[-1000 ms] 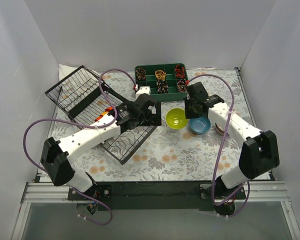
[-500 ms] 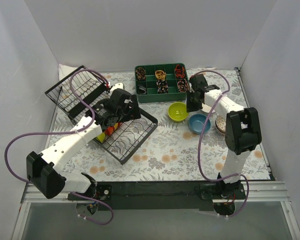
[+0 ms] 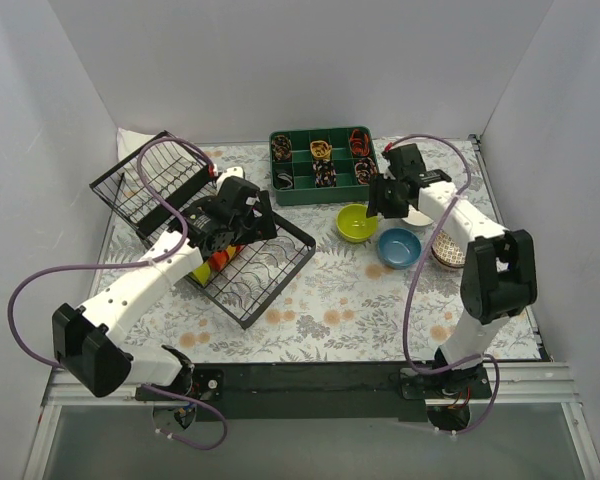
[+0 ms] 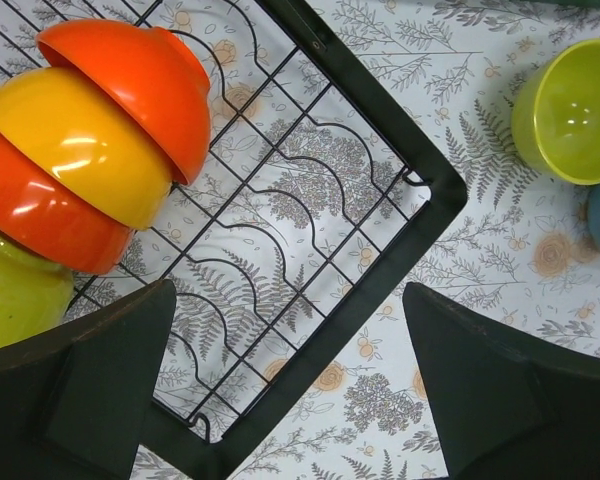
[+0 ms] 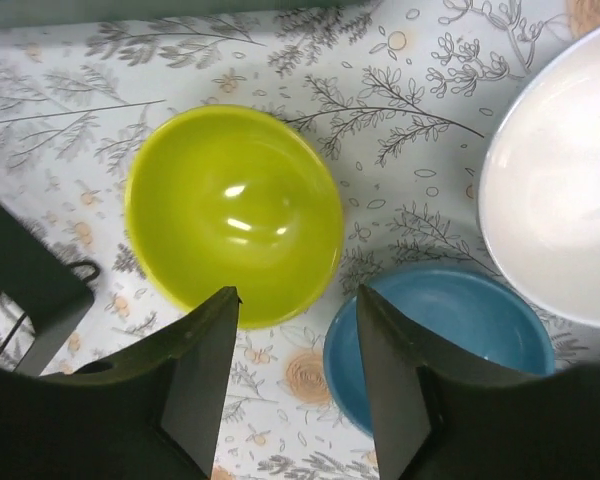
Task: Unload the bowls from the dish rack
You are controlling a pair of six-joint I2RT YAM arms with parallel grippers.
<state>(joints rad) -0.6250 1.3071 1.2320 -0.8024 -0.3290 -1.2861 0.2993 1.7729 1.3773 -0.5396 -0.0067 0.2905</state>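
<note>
Seemingly mid-unload: the left claw (image 4: 290, 335), fingers wide apart and empty, hovers over the dish rack (image 4: 330, 335), where four nested bowls (image 4: 80, 140) remain; next it should close on the orange one. Four are out on the counter (image 5: 80, 80): lime bowl (image 5: 235, 210), blue bowl (image 5: 440, 340), white bowl (image 5: 560, 200), brown-patterned bowl. The right claw (image 5: 295, 380) is parted over the lime bowl.

A robotics lab booth: bare white walls (image 3: 300, 60) around a floral-clothed table (image 3: 360, 310) on an aluminium frame (image 3: 540, 385).

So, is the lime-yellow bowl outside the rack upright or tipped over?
Upright: the small round lime-yellow bowl rests on the flowered table cover with its opening up, its rim and inside visible from above.
</note>
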